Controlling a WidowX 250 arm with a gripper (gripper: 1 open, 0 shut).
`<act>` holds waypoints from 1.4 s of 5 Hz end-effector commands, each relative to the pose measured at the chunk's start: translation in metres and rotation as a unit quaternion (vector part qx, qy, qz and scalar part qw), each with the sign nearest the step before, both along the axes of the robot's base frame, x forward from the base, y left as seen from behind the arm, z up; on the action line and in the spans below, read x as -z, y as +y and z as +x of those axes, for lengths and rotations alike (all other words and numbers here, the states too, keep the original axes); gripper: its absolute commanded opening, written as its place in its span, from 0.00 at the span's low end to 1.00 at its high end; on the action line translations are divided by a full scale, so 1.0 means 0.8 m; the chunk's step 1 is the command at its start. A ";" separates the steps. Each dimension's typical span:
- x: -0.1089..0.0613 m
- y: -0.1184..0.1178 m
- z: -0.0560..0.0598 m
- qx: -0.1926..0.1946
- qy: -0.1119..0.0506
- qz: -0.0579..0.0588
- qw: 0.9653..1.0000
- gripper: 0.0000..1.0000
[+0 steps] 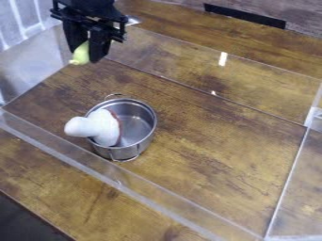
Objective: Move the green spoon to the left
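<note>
From the one camera I have, looking down across the counter (214,141), I see the gripper (88,40) up in the top left corner of the picture, pointing down, its dark body partly cut off by the upper edge. Its jaws are closed on the green spoon (81,53): the yellow-green handle pokes out below the black fingers and hangs clear of the wood, touching nothing underneath. I can't make out the spoon's metal bowl; it is either hidden in the jaws or lost in the blur.

Lower down, left of centre, a small metal pot (127,130) stands upright on the planks, well apart from the gripper and the spoon. A white mushroom-shaped object (90,128) leans over the pot's left rim, its round head inside and its stem reaching outside.

A clear plastic barrier (151,202) runs along the near edge of the counter and up the right side, and another clear panel stands at the far left behind the gripper. The wood to the right of the pot carries only a few bright reflections.
</note>
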State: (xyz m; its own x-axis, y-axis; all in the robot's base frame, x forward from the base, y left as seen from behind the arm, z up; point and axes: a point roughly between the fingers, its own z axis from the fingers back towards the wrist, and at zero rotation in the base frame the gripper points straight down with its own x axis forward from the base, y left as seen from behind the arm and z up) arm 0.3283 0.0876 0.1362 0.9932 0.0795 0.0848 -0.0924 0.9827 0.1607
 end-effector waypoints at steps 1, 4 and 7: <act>-0.031 0.020 0.009 0.010 -0.050 0.006 0.999 0.00; 0.002 0.035 0.024 0.072 -0.042 -0.012 0.996 0.00; 0.039 0.067 0.017 0.065 -0.016 -0.021 0.998 0.00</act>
State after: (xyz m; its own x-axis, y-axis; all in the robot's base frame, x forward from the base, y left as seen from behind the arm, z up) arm 0.3386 0.1327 0.0850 0.9969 -0.0556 0.0558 0.0505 0.9946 0.0903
